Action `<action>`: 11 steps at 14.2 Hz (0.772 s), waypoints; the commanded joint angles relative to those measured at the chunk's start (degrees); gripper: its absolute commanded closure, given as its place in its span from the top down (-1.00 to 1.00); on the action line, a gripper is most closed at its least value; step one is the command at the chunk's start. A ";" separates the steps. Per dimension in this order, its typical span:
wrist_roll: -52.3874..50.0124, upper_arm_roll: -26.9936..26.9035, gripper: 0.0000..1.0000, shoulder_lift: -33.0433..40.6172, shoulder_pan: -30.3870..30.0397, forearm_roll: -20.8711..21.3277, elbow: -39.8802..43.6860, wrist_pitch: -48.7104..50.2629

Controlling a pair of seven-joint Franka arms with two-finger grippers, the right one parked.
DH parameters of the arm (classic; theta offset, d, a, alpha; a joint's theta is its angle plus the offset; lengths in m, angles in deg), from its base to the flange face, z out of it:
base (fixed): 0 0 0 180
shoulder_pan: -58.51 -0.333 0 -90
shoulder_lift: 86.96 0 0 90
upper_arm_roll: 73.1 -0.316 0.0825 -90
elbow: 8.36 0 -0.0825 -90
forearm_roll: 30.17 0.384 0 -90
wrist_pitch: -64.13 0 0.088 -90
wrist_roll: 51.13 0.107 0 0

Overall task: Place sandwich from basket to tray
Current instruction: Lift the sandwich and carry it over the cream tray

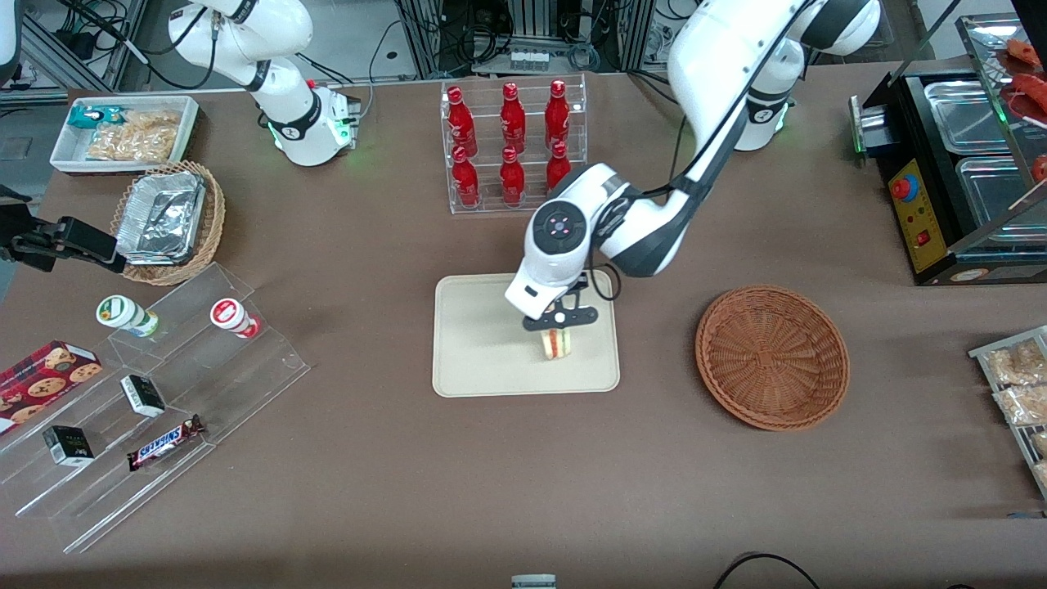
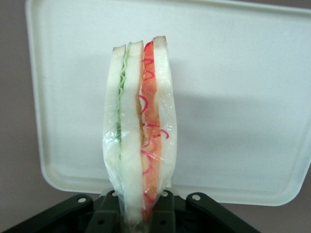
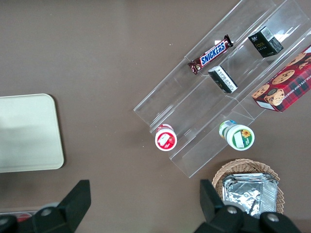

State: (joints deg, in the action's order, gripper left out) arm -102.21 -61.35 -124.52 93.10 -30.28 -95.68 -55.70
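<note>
Because the sandwich (image 2: pixel 139 131) looked soft and its wrap slippery, the gripper (image 1: pixel 559 328) clasped its narrow end lightly above the tray (image 1: pixel 478 343) near its edge closest to the basket (image 1: pixel 771 357).

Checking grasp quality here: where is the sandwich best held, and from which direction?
Across its two flat bread faces at one narrow end, coming from above. The sandwich stands on edge over the tray, and the hand already pinches it that way; the basket is empty.
</note>
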 commanded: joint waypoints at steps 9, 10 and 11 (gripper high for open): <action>-4.72 -0.77 -0.18 -7.52 4.69 0.28 3.83 -8.31; -4.72 -0.77 0.18 -7.52 4.69 0.28 3.83 -8.31; -4.72 -0.86 0.67 -7.52 4.69 0.28 3.83 -8.40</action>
State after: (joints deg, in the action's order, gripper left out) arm -105.88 -61.47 -131.24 96.95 -30.25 -93.18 -64.15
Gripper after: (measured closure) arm 0.586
